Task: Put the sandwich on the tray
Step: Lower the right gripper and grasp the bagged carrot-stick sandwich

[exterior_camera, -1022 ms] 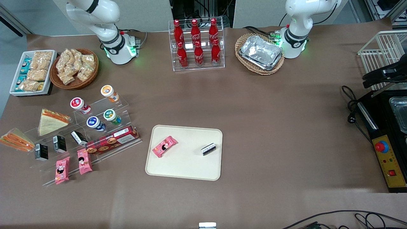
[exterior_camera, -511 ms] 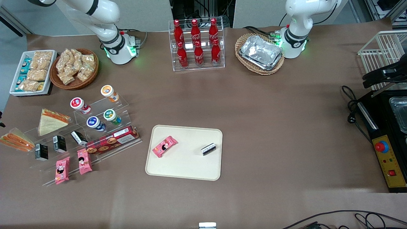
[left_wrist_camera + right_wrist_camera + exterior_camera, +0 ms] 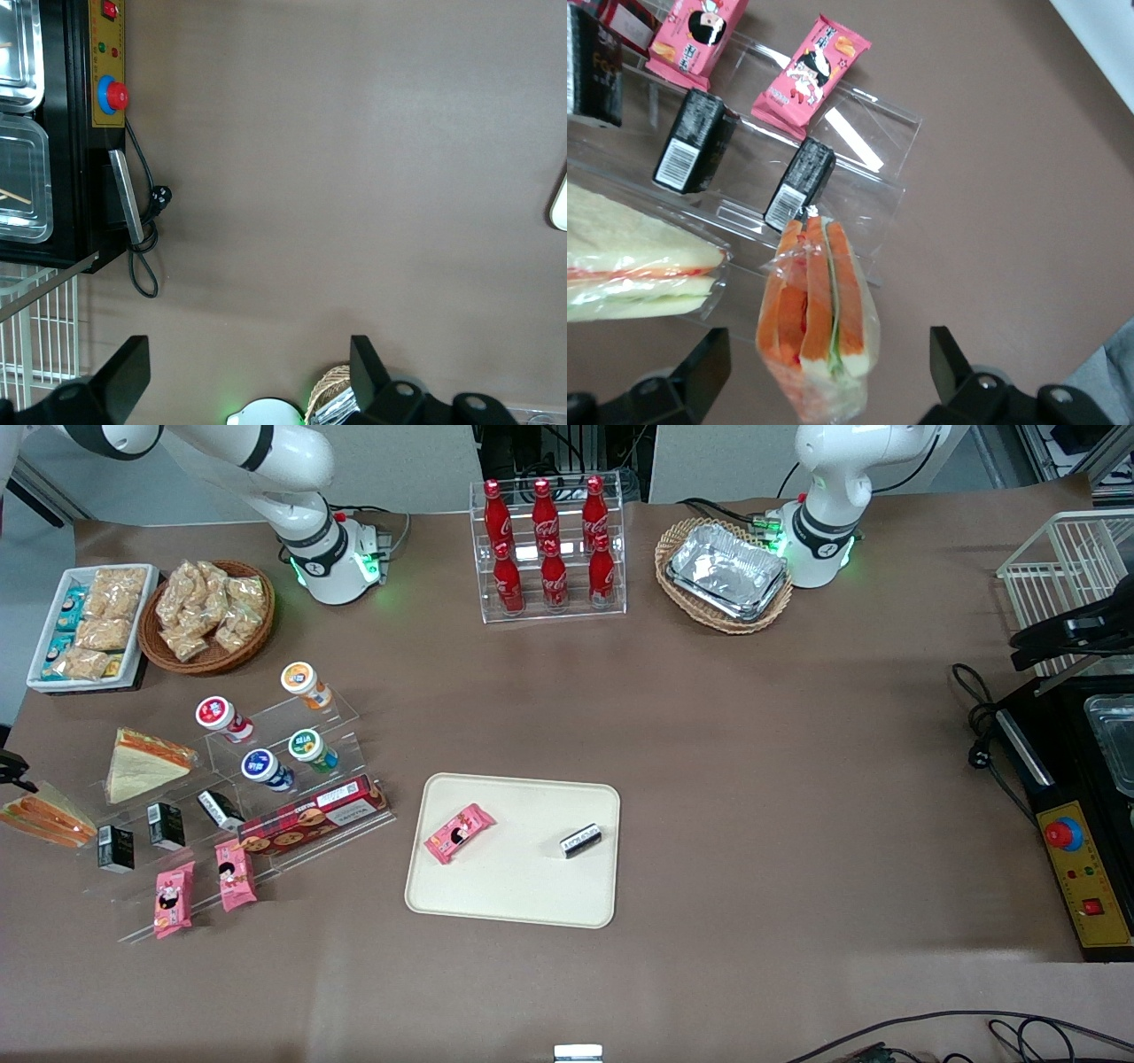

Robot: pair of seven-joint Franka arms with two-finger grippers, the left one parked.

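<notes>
1. In the front view, the sandwich (image 3: 46,815) was seen on the clear stepped stand (image 3: 221,797) at the working arm's end of the counter (image 3: 753,735), beside the larger pale wedge (image 3: 144,765). A dark part of the claw (image 3: 12,769) was seen at the picture's edge, just above the sandwich. The tray (image 3: 532,895) lay mid-counter, well apart, with a pink packet (image 3: 459,833) and a small black packet (image 3: 581,840) on it.

2. In the right wrist view, the claw (image 3: 824,376) was seen spread wide, its fingers (image 3: 700,372) on either side of the sandwich (image 3: 819,328) and apart from it. Black cartons (image 3: 800,182) and pink packets (image 3: 811,75) were seen on the stand (image 3: 873,181).

3. In the left wrist view, bare counter (image 3: 354,177) and a black control box (image 3: 80,133) were shown.
</notes>
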